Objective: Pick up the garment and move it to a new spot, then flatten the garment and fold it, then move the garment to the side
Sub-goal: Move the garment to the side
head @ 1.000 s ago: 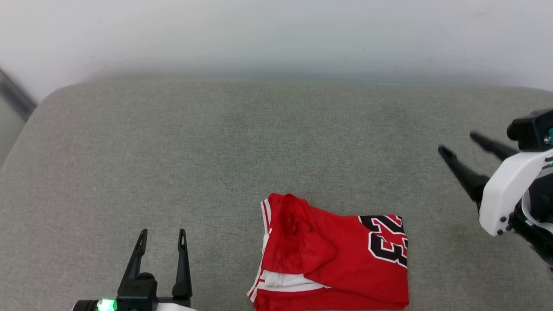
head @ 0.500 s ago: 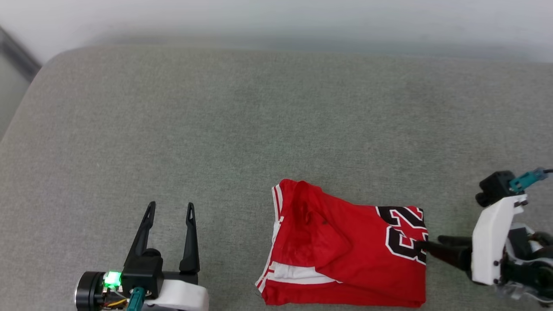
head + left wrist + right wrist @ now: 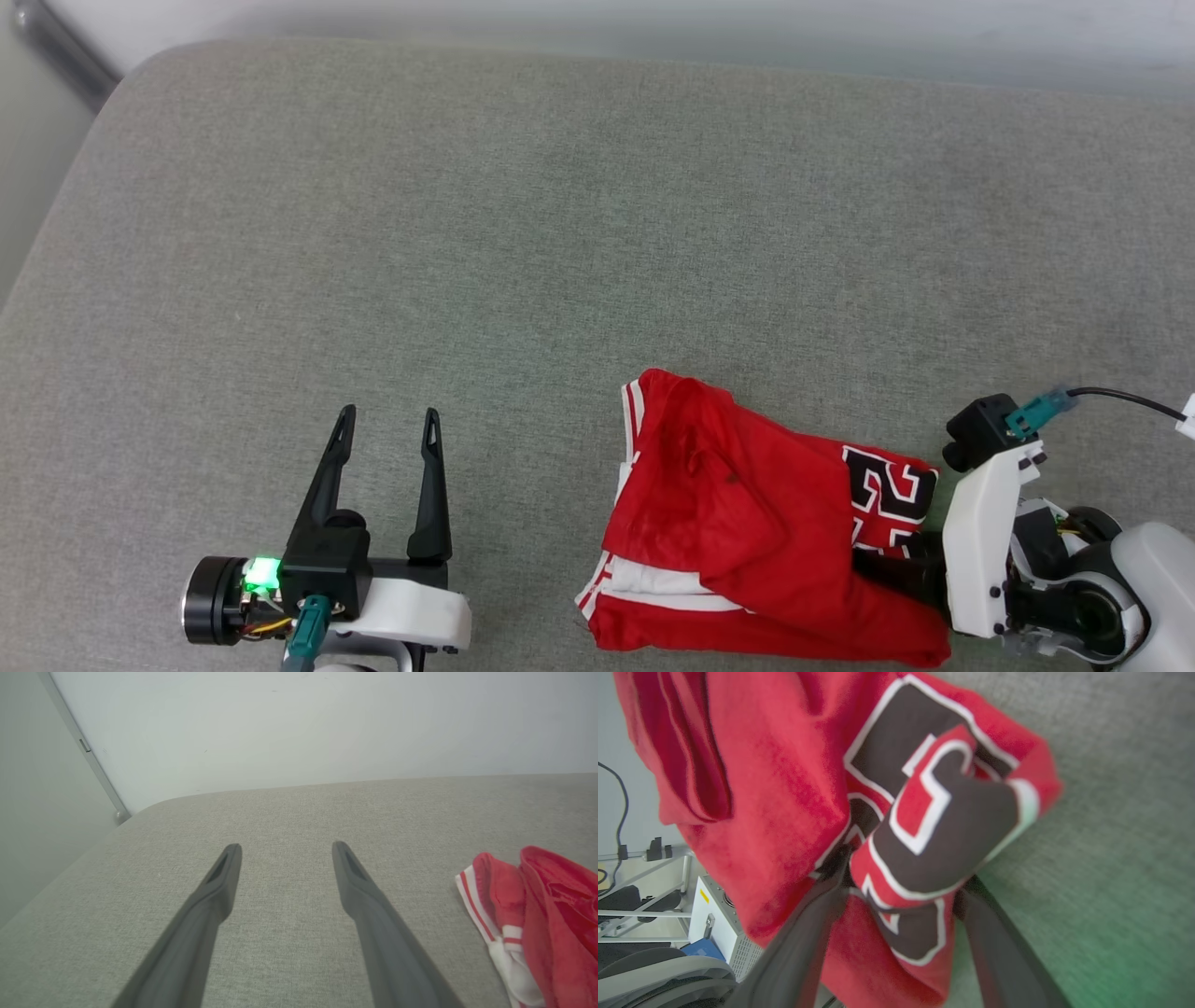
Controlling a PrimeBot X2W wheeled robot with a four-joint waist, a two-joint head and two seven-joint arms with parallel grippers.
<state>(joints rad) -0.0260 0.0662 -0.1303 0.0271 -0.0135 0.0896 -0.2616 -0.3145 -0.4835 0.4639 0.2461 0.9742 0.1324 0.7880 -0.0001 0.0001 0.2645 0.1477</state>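
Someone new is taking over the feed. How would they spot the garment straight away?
On the wide grey cushion, look near the front edge, right of centre. The garment is the crumpled cloth there, with the right gripper at one end. It is bright red against the grey, with red-and-white striped trim and black numerals outlined in white.

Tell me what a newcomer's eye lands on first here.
The red garment with black numbers lies crumpled at the near right of the grey cushion. The right gripper stands open astride a numbered fold of it. The left gripper is open at the lower left, apart from it.
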